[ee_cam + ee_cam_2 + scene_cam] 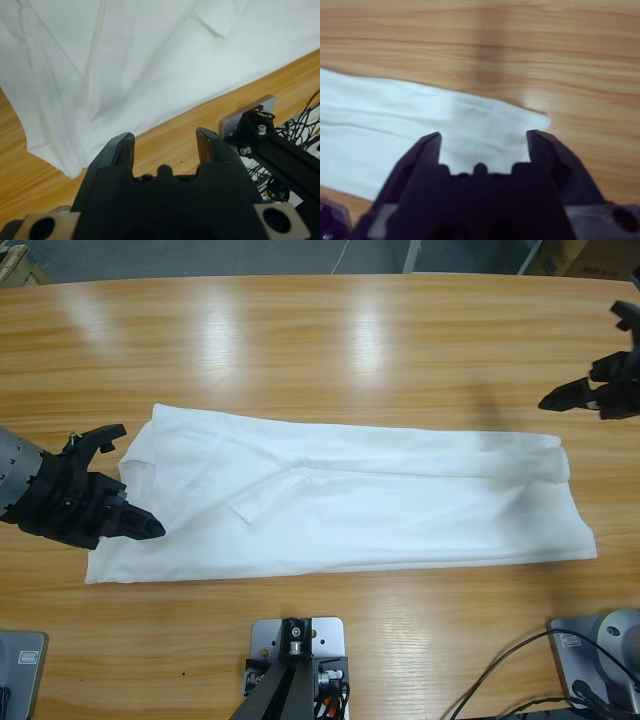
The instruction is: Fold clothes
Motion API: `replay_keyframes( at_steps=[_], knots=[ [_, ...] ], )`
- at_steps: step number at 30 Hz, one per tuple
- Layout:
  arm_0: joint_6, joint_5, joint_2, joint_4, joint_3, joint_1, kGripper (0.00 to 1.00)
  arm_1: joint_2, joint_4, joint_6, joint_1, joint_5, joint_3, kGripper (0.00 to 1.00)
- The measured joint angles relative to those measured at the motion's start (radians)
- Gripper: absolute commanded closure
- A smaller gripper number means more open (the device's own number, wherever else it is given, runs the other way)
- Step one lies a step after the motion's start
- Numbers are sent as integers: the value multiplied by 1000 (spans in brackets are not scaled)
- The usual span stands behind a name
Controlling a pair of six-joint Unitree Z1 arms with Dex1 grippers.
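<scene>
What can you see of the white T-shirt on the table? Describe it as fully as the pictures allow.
The T-shirt is plain white, of soft, lightly creased fabric. It lies flat on the wooden table, already folded lengthwise into a long band running left to right, with diagonal fold edges showing near its left-centre. The left gripper hovers at its left end with jaws open; whether it touches the cloth is unclear. The right gripper, also open, sits apart beyond the right end.

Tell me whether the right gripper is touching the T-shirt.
Apart. The high view shows the right gripper over bare table, above and beyond the T-shirt's far end, with wood between them.
</scene>
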Motion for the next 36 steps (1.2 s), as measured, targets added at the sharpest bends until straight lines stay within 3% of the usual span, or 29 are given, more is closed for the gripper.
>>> replay_keyframes(
  at_steps=[7,15,28,29,30,32,36],
  knots=[
    [0,0,0,-7,3,-4,529,114,-52,0,77,-27,19,1000],
    [0,0,3,-22,3,-4,529,186,-96,0,84,-31,43,1000],
    [0,0,9,-40,3,-11,529,180,125,29,84,-32,49,1000],
    [0,0,9,-40,3,-15,529,180,141,34,84,-32,49,973],
    [0,0,9,-40,3,-19,529,179,157,41,84,-32,49,821],
    [0,0,9,-40,6,-21,529,178,195,54,84,-32,49,655],
    [0,0,9,-40,10,-22,529,178,264,82,84,-33,40,597]
  ],
)
